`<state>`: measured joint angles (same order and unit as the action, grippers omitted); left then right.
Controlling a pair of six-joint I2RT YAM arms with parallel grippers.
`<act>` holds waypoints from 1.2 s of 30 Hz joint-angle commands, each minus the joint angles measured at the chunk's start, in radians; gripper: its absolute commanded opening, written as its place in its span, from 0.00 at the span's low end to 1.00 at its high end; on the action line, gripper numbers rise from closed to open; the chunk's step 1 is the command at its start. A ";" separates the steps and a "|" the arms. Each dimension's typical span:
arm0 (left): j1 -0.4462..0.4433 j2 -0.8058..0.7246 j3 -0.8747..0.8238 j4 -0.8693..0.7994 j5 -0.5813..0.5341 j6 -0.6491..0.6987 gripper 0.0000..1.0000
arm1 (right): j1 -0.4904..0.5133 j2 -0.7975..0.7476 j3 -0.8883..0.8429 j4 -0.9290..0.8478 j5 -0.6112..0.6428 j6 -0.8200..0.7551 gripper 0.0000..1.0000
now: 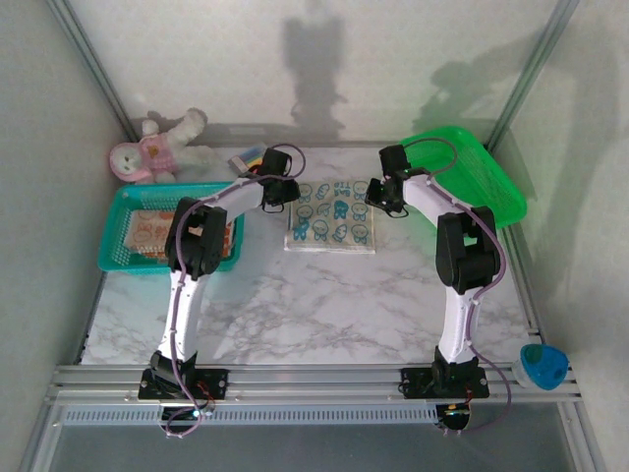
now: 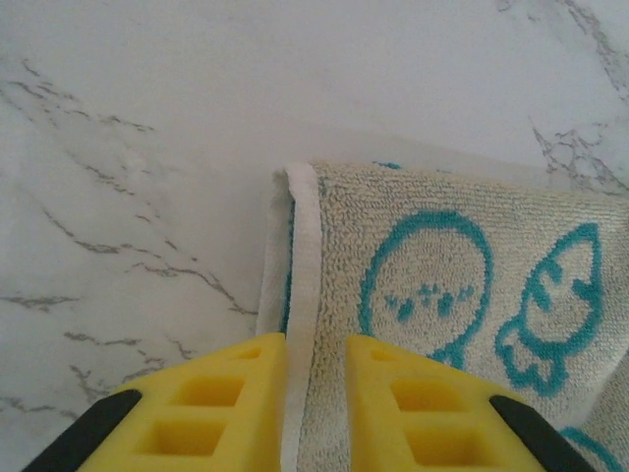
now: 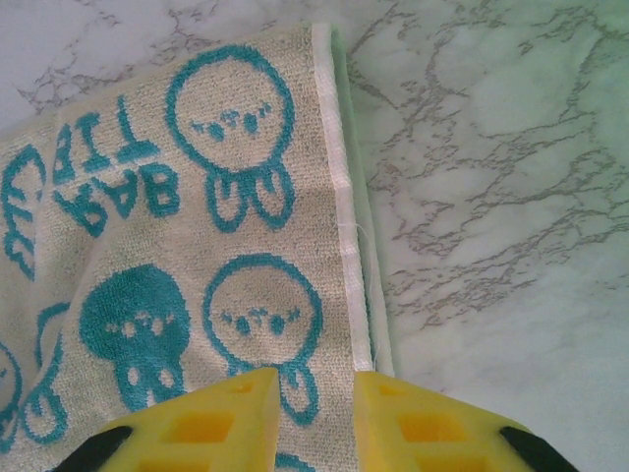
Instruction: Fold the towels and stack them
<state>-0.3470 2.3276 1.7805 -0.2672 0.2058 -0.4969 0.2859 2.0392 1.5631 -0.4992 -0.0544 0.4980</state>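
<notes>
A white towel with blue cartoon figures (image 1: 332, 218) lies folded double on the marble table, two layers showing at its hems. My left gripper (image 1: 288, 193) is low over its far left corner. In the left wrist view the yellow fingers (image 2: 226, 393) straddle the white hem of the towel (image 2: 442, 275), narrowly open (image 2: 315, 344), and the cloth lies flat. My right gripper (image 1: 371, 194) is at the far right corner, its jaws (image 3: 316, 379) also slightly apart over the towel's right hem (image 3: 197, 246). An orange patterned towel (image 1: 157, 234) rests in the teal basket (image 1: 118, 258).
A green basket (image 1: 472, 177) stands tilted at the back right. A pink-and-white plush toy (image 1: 152, 149) sits at the back left by the wall, with a small coloured object (image 1: 248, 159) beside it. A blue holder (image 1: 543, 366) is at the near right rail.
</notes>
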 commanded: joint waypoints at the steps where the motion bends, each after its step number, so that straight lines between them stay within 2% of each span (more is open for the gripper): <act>1: 0.004 0.023 0.030 -0.033 -0.014 0.021 0.22 | -0.003 0.015 0.010 -0.015 -0.017 -0.006 0.26; 7: 0.005 0.036 0.036 -0.028 0.003 0.023 0.16 | -0.003 0.016 0.008 -0.015 -0.019 -0.006 0.26; 9: 0.004 0.038 0.036 -0.029 0.001 0.022 0.10 | -0.002 0.016 0.008 -0.014 -0.019 -0.007 0.25; 14: 0.004 0.021 0.038 -0.034 -0.024 0.024 0.09 | -0.004 0.017 0.005 -0.012 -0.022 -0.005 0.26; 17: 0.004 0.018 0.059 -0.054 -0.043 0.032 0.00 | -0.003 0.021 0.004 -0.009 -0.024 -0.004 0.25; 25: 0.004 0.004 0.099 -0.074 -0.085 0.045 0.00 | -0.002 0.026 0.004 -0.007 -0.025 -0.004 0.26; 36: 0.009 0.063 0.166 -0.112 -0.094 0.061 0.00 | -0.004 0.033 0.013 -0.011 -0.019 -0.007 0.25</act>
<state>-0.3458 2.3516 1.9049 -0.3470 0.1326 -0.4561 0.2859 2.0460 1.5631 -0.4988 -0.0750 0.4980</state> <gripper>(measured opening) 0.032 0.255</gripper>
